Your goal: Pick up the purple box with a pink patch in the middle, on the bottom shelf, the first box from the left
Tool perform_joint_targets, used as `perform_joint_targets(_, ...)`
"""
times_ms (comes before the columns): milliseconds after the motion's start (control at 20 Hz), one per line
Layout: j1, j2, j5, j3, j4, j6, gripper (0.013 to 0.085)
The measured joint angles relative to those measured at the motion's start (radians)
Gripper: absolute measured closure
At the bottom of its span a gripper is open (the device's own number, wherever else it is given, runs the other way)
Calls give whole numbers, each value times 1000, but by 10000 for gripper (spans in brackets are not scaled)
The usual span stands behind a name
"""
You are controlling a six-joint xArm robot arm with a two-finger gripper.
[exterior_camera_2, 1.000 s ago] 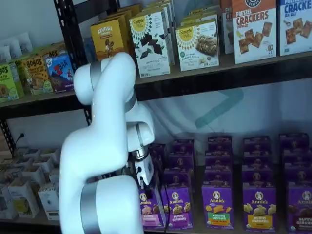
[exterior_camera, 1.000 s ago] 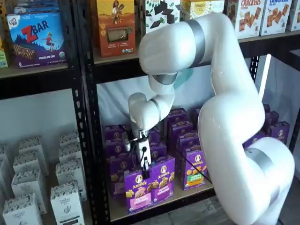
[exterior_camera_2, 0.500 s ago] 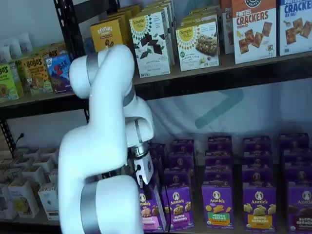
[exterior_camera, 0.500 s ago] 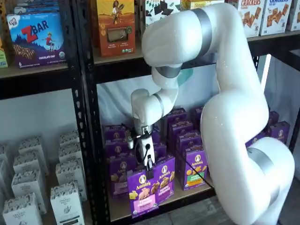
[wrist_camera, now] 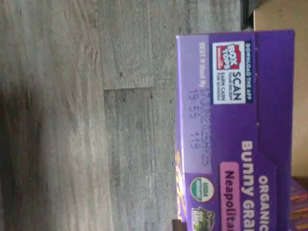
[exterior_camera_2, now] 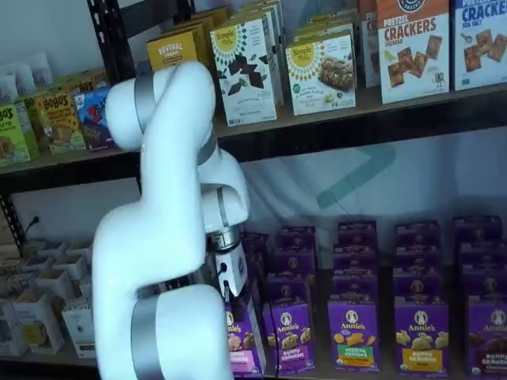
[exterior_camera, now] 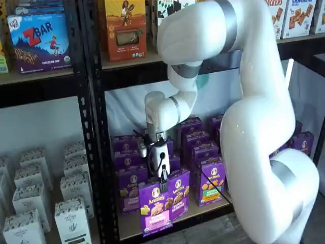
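Pulled forward, purple box point(exterior_camera: 155, 207) (pink panel) tilts.

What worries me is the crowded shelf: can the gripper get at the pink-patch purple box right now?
Likely yes: the gripper looks closed on the top edge of the purple box, at the front of the shelf, nothing between them.
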Motion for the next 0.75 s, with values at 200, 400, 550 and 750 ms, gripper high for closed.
perform_joint_targets(200, -6, -55, -7, 55, 30, -32, 650)
perform_joint_targets(400, -7, -112, 2, 102, 63, -63, 650)
perform_joint_targets(550, -8, -150, 21, 128, 78, -76, 650)
perform_joint_targets(750, -10, -195, 40, 161, 82, -81, 650)
